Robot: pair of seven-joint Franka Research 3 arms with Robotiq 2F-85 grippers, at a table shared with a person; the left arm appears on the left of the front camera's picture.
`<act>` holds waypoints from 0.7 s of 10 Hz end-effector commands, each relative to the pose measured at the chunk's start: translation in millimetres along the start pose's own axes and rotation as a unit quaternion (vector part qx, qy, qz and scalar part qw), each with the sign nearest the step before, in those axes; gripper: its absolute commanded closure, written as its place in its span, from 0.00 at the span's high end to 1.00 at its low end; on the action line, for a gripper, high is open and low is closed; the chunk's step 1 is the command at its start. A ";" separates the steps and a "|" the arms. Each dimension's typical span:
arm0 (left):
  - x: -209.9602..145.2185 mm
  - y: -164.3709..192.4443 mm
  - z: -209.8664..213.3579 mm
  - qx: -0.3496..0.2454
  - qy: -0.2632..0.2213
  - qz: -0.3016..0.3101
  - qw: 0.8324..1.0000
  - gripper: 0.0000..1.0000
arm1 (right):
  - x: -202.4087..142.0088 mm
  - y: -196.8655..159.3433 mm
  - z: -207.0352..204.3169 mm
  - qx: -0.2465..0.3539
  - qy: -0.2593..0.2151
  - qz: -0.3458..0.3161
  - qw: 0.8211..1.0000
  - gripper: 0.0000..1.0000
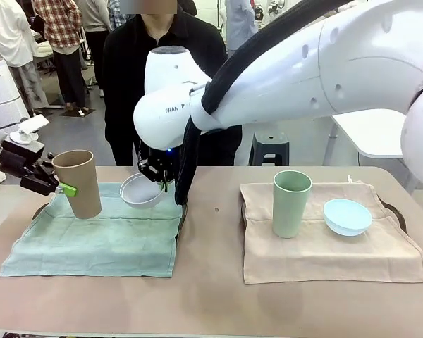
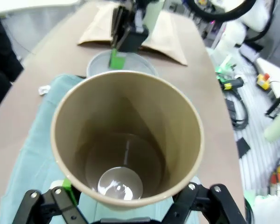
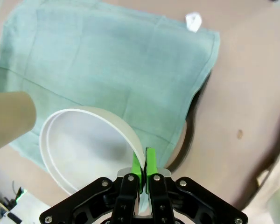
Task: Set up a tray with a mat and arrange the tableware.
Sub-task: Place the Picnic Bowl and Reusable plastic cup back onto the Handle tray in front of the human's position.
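My left gripper (image 1: 58,187) is shut on the tan cup (image 1: 77,183), which leans a little over the left end of the green mat (image 1: 92,239). From above, the left wrist view looks into the tan cup (image 2: 126,135) held between the fingers of the left gripper (image 2: 126,207). My right arm reaches across, and its right gripper (image 1: 159,177) pinches the rim of the white bowl (image 1: 141,191), tilted above the mat. In the right wrist view the right gripper (image 3: 143,169) is shut on the white bowl (image 3: 79,149). The pale green cup (image 1: 291,203) and the light blue bowl (image 1: 347,216) stand on the beige mat (image 1: 331,246).
Dark tray rims (image 1: 182,213) show beside the green mat and at the beige mat's right edge (image 1: 399,211). A person in black stands at the far side of the table. A small white scrap (image 3: 193,21) lies on the table by the green mat's corner.
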State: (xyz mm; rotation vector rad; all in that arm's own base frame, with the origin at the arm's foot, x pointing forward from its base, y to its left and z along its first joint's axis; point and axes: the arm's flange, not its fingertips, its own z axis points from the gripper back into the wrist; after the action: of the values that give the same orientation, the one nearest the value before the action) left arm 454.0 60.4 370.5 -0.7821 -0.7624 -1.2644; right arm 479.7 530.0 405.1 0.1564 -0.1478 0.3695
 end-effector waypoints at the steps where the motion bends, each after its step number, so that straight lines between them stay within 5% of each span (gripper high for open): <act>1: -8.6 11.2 -4.2 -0.011 -0.024 -0.022 0.999 0.88 | 2.6 5.2 -24.1 -0.001 -0.027 0.031 0.999 0.04; 7: -27.8 42.9 -26.9 0.039 -0.026 -0.053 0.998 0.88 | 12.9 7.4 -56.5 -0.003 -0.011 0.033 0.999 0.04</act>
State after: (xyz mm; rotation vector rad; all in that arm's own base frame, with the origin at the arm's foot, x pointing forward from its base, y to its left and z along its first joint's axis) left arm 485.6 62.0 334.6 -0.7426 -0.8535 -1.2925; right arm 490.9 549.8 351.6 0.1561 -0.1711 0.4291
